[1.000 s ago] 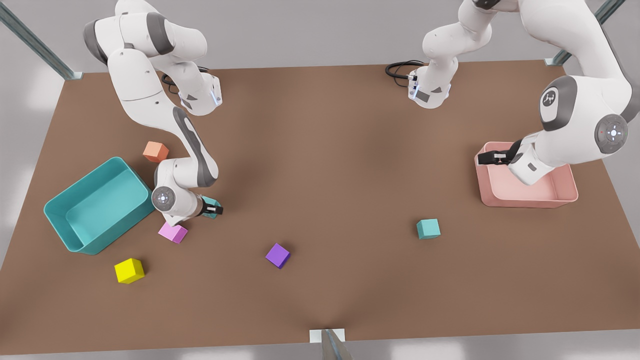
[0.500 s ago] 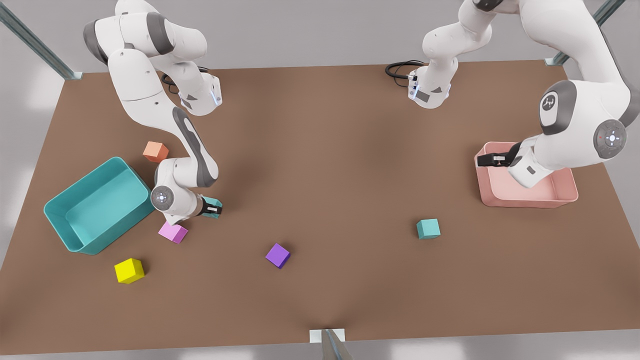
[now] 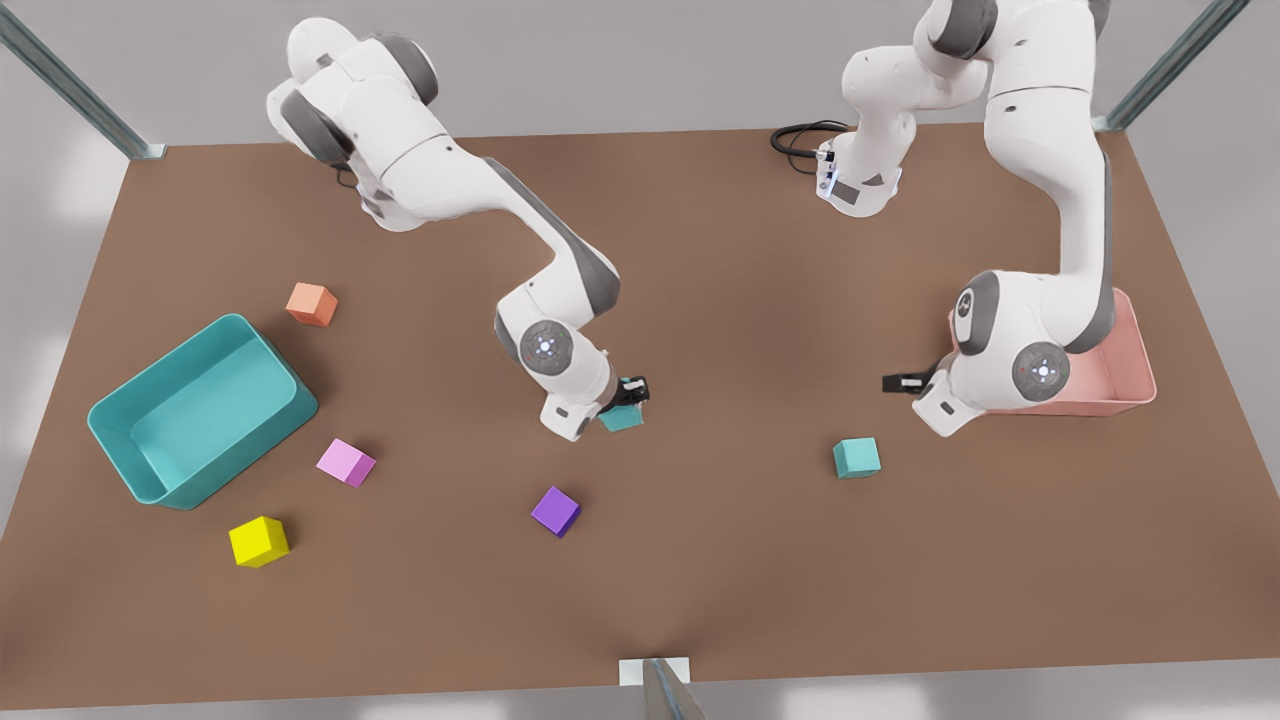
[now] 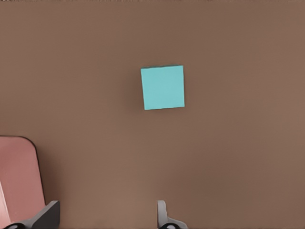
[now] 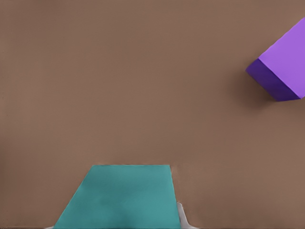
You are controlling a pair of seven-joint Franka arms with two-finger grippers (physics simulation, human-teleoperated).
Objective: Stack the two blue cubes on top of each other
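A brown tabletop [image 3: 700,250] holds scattered small cubes and two bins. The right gripper [image 3: 628,395], on the arm at the front view's left, is closed on one small matte teal-blue cube [image 3: 621,416] and carries it over the middle of the table, near a small purple cube [image 3: 555,511]. The second small teal-blue cube [image 3: 857,457] rests flat on the table toward the front view's right, well apart from the carried one. The left gripper [image 3: 900,382], on the arm at the front view's right, hovers near that resting cube with its fingers [image 4: 162,212] spread and empty, just beside a pink plastic bin [image 3: 1120,385]. The main risk is likely collision: the waiting gripper is near the resting cube and could block or nudge it. A tilted or off-centre release could also make the carried cube slide off.
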